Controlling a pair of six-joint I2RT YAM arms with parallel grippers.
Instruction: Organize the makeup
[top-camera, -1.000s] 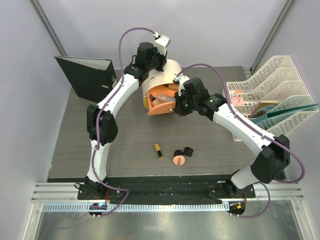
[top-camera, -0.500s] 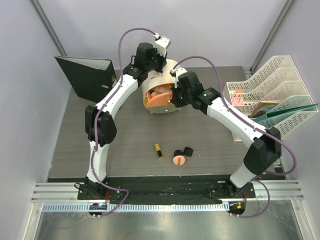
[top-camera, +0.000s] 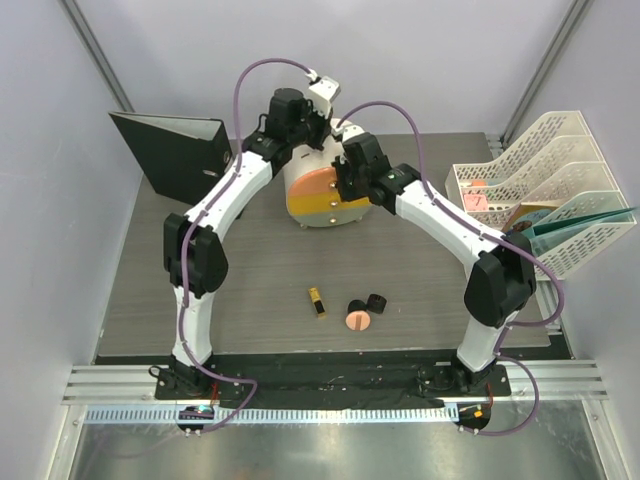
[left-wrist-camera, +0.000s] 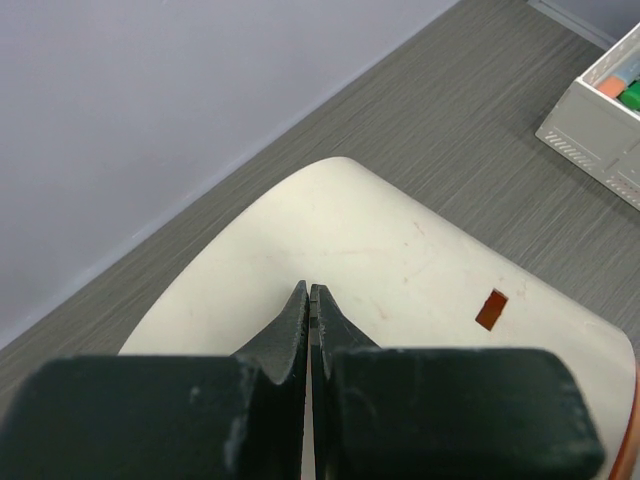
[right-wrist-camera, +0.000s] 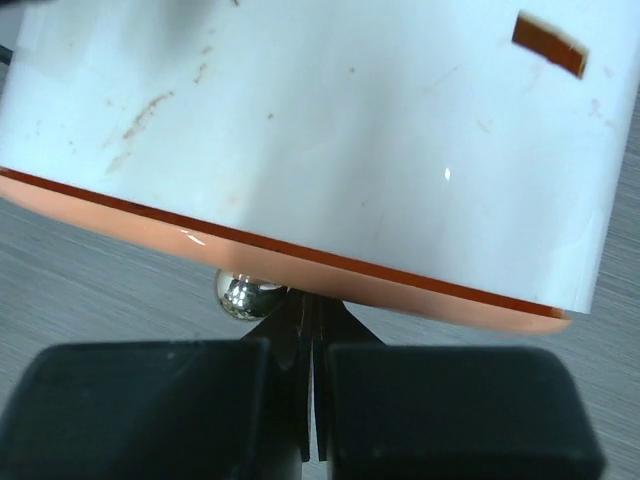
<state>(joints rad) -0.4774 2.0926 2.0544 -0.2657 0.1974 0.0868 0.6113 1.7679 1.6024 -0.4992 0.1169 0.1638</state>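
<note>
Makeup: a black-gold lipstick (top-camera: 316, 302), a pink compact (top-camera: 358, 320) and 2 black jars (top-camera: 376, 302) lie loose on the table (top-camera: 200, 290), well apart from the box.
Risk: we judge those 4 pieces are shut out if the orange drawer (right-wrist-camera: 300, 262) stays closed. Pushing could roll the box.
Right gripper (right-wrist-camera: 305, 305): fingers together, tips at the drawer rim beside its silver knob (right-wrist-camera: 245, 295).
Left gripper (left-wrist-camera: 308, 290): fingers together, resting on the cream box (left-wrist-camera: 400, 270), arm stretched far.
</note>
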